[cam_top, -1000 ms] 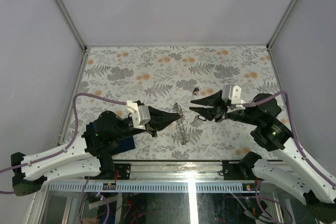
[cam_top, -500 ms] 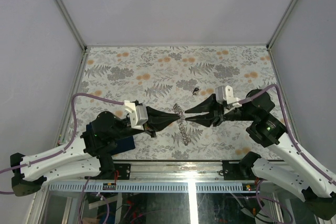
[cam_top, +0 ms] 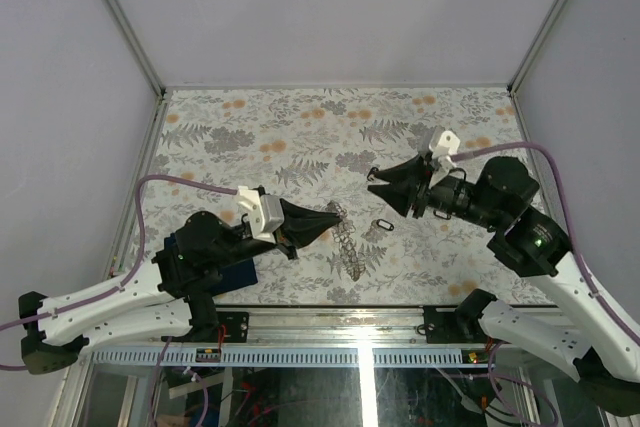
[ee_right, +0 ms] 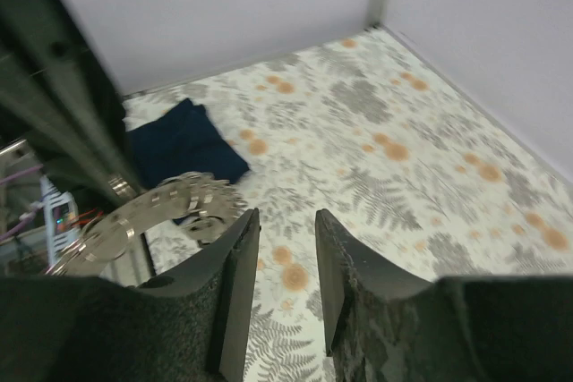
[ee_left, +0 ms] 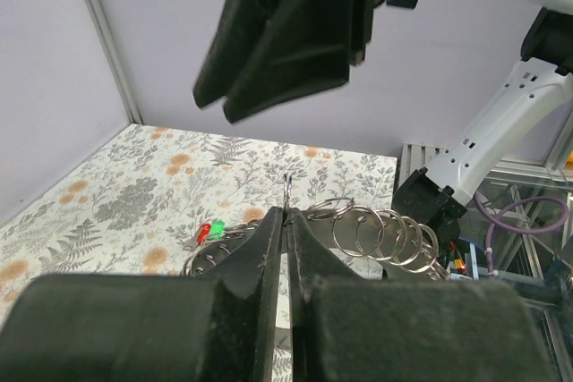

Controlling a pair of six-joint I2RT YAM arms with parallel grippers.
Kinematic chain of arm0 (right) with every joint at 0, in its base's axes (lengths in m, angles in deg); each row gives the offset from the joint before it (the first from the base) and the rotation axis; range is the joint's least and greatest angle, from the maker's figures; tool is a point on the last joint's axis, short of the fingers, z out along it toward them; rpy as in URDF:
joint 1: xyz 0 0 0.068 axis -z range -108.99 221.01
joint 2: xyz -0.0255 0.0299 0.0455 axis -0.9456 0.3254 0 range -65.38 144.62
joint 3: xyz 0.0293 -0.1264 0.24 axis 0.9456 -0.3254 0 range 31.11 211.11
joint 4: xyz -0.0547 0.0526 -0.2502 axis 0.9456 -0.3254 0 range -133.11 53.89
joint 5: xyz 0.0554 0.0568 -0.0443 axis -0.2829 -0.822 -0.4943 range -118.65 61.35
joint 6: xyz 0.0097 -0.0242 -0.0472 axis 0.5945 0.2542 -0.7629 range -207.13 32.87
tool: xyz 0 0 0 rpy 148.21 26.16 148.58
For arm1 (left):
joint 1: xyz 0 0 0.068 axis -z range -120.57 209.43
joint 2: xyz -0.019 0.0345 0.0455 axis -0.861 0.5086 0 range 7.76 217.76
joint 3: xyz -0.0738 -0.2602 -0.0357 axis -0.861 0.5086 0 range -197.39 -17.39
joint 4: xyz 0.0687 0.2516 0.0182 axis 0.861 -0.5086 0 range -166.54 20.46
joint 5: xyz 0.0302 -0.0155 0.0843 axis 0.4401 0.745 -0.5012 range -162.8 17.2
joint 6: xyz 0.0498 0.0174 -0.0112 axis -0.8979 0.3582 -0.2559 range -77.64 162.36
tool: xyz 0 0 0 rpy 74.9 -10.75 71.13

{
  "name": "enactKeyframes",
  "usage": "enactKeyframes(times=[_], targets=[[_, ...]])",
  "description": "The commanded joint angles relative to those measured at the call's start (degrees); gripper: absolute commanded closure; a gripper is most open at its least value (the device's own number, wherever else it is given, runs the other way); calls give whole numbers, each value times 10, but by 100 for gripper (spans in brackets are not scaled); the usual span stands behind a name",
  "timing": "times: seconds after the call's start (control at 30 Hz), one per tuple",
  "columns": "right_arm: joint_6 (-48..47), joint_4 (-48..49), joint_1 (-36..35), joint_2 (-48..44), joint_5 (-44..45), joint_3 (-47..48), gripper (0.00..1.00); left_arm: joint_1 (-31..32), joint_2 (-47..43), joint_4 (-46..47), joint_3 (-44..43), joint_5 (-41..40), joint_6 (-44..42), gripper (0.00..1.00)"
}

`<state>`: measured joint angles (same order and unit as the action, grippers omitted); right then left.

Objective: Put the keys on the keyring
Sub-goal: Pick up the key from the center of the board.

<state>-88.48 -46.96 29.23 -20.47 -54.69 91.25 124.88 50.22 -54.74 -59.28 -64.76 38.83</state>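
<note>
The keyring [cam_top: 347,244] is a silvery chain of linked wire rings. My left gripper [cam_top: 326,223] is shut on its upper end, and the rest stretches out in the air above the table. In the left wrist view the closed fingertips [ee_left: 271,221] pinch one ring, and the other rings [ee_left: 385,234] fan out to the right. A small dark key [cam_top: 380,228] lies on the table just right of the chain. My right gripper [cam_top: 376,184] is open and empty, raised above the table and apart from the chain. The right wrist view shows its gap [ee_right: 279,232] with the chain [ee_right: 166,205] at the left.
A dark blue cloth [cam_top: 228,274] lies under my left arm and shows in the right wrist view [ee_right: 183,140]. The floral table [cam_top: 300,137] is bounded by white walls. My right gripper hangs at the top of the left wrist view [ee_left: 286,33].
My right gripper came close to the chain's held end, then drew back up and to the right. A small dark key now lies on the table beside the chain. My left gripper has hardly moved.
</note>
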Motion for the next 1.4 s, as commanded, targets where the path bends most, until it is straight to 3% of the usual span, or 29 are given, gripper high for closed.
enactKeyframes(times=[0.0, 0.2, 0.4, 0.53, 0.83, 0.97, 1.37], targets=[[43, -130, 1, 45, 174, 76, 64, -6, -7, -14, -38, -31, 10, 100], [116, -176, 46, 111, 208, 81, 63, -8, -4, -70, -58, -26, 4, 100], [155, -215, 93, 208, 176, 77, 60, -10, 3, -107, -70, -17, 21, 100], [157, -213, 140, 285, 99, 51, 56, -11, 7, -111, -71, 2, 35, 100], [111, -218, 172, 463, 70, 73, 52, -10, 11, -173, -97, 20, 9, 100], [62, -269, 178, 559, 75, 115, 52, -11, 19, -205, -112, 37, 1, 100], [0, -263, 189, 650, 36, 151, 52, -10, 17, -236, -133, 30, -1, 100]])
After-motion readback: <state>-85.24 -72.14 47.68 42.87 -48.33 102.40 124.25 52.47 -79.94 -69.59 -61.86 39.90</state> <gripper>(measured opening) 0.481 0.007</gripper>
